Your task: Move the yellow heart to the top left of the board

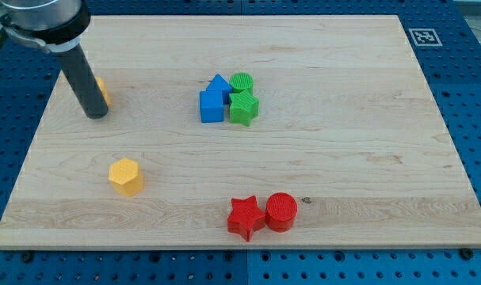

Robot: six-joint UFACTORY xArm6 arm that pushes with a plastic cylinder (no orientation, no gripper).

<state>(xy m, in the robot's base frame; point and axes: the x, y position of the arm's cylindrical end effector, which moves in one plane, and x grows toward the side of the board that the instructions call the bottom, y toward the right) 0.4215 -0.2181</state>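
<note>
The yellow heart (103, 89) lies near the board's upper left, mostly hidden behind my rod; only a yellow edge shows to the rod's right. My tip (96, 115) rests on the board at the heart's lower left, touching or nearly touching it. A yellow hexagon (126, 176) lies below, toward the view's bottom left.
A cluster sits at the upper middle: blue cube (211, 105), blue triangle (219, 84), green cylinder (242, 81), green star (243, 107). A red star (246, 217) and red cylinder (281, 211) lie at the bottom middle. The wooden board (367, 142) sits on a blue pegboard.
</note>
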